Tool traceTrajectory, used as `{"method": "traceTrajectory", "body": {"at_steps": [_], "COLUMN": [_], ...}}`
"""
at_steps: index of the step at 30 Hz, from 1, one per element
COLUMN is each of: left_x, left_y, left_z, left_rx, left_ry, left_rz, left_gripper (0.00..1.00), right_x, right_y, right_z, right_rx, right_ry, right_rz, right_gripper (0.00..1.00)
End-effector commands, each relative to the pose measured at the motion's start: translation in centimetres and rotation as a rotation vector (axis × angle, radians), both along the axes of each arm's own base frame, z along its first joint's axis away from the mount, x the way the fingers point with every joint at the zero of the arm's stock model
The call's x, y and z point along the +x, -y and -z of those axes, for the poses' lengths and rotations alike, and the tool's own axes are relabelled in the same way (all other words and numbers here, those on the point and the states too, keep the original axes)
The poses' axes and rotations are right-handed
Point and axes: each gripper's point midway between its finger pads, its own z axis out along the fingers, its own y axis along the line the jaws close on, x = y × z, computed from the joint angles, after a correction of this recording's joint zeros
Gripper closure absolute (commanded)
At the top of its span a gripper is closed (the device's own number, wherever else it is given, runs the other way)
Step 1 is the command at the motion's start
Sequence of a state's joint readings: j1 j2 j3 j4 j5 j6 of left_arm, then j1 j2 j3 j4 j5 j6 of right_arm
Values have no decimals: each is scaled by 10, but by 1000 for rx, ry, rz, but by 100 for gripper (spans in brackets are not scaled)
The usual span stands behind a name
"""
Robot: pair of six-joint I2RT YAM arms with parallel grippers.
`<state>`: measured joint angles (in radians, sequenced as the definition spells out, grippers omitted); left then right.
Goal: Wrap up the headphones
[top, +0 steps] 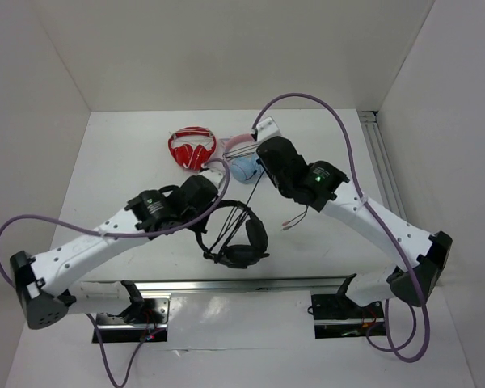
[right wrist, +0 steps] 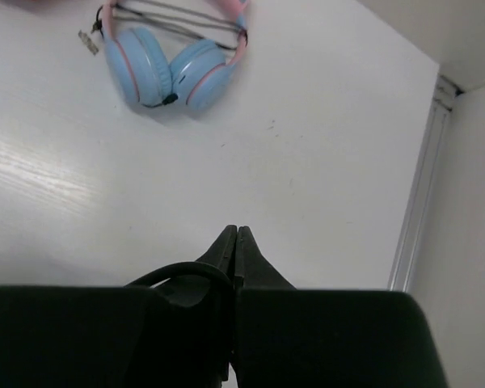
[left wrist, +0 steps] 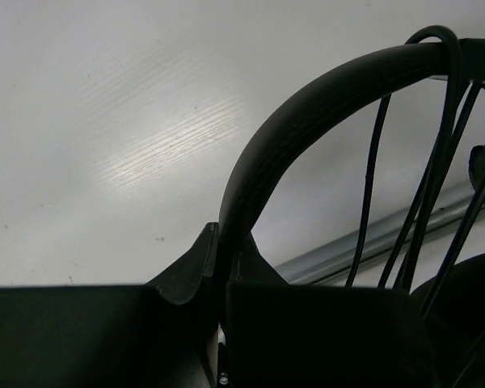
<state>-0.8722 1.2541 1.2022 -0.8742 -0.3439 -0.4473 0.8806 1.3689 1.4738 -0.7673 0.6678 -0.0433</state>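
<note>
The black headphones (top: 241,241) are held above the table's middle, earcups toward the near edge. My left gripper (top: 213,207) is shut on their padded headband (left wrist: 307,113), which arches up out of my left gripper (left wrist: 226,236); several strands of the thin black cable (left wrist: 368,186) hang across the band. My right gripper (top: 263,166) is raised behind the headphones with its jaws pressed together (right wrist: 237,232), and a loop of cable (right wrist: 178,271) runs into them. The cable's plug end (top: 287,225) dangles under the right arm.
Red-and-white headphones (top: 192,149) lie at the back. Light-blue and pink headphones (top: 244,167) lie beside them, also in the right wrist view (right wrist: 170,73). A metal rail (top: 380,162) runs along the table's right edge. White walls close in the sides.
</note>
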Motion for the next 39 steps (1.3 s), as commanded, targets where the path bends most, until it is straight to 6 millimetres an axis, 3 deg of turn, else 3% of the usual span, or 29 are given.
{"method": "traceTrajectory", "body": {"at_steps": [1, 4, 5, 7, 8, 9, 10, 11, 12, 13, 14, 15, 16, 17, 18, 20, 21, 23, 24, 28, 29, 31, 33, 39], "left_x": [-35, -39, -42, -45, -45, -48, -51, -49, -49, -48, -47, -47, -39, -35, -36, -28, -23, -20, -19, -18, -18, -19, -20, -24], "left_y": [-3, -14, -14, -13, -9, -9, 0, 3, 6, 10, 13, 14, 21, 22, 23, 29, 29, 26, 26, 17, 9, 6, 1, -14], "left_z": [-30, -66, -87, -113, -142, -153, -165, -174, -201, -213, -224, -246, -250, -256, -268, -271, -274, -275, -276, -268, -273, -269, -267, -268], "left_rx": [-82, -146, -174, -225, -296, -317, -358, -373, -440, -472, -497, -558, -564, -574, -614, -633, -638, -658, -683, -690, -705, -703, -693, -705], "left_ry": [2, 61, 82, 104, 146, 158, 155, 168, 204, 222, 233, 257, 264, 275, 284, 277, 283, 282, 272, 268, 286, 285, 287, 309], "left_rz": [75, 45, 55, 67, 78, 100, 140, 141, 143, 151, 145, 131, 111, 87, 67, 19, -15, -65, -101, -178, -204, -218, -225, -263], "left_gripper": [100, 100, 100, 100, 100, 100, 100, 100, 100, 100, 100, 100, 100, 100, 100, 100, 100, 100, 100, 100, 100, 100, 100, 100], "right_x": [25, 36, 36, 40, 39, 36, 29, 22, 14, -2, -12, -26, -37, -40, -54, -64, -85, -94, -97, -114, -114, -127, -134, -140], "right_y": [5, 7, 6, -11, -15, -25, -35, -61, -73, -78, -101, -114, -115, -124, -136, -153, -171, -189, -196, -219, -218, -224, -223, -224], "right_z": [-14, -6, -4, -2, 3, 6, 25, 22, 23, 45, 23, 22, 49, 26, 28, 37, 42, 60, 55, 76, 93, 97, 116, 133], "right_rx": [151, 266, 295, 378, 405, 431, 454, 538, 577, 617, 725, 771, 794, 884, 917, 954, 958, 961, 999, 1036, 1020, 1041, 1037, 1083], "right_ry": [42, -21, -39, -81, -103, -122, -175, -187, -192, -234, -159, -138, -160, -72, -72, -43, -64, -100, -89, -177, -202, -224, -260, -294], "right_rz": [-12, -34, -45, -105, -129, -180, -224, -354, -431, -484, -621, -674, -670, -716, -747, -758, -805, -822, -839, -896, -883, -905, -898, -888], "right_gripper": [100, 100, 100, 100, 100, 100, 100, 100, 100, 100, 100, 100, 99, 99, 96, 96, 96, 94, 92, 87, 84, 83, 80, 73]}}
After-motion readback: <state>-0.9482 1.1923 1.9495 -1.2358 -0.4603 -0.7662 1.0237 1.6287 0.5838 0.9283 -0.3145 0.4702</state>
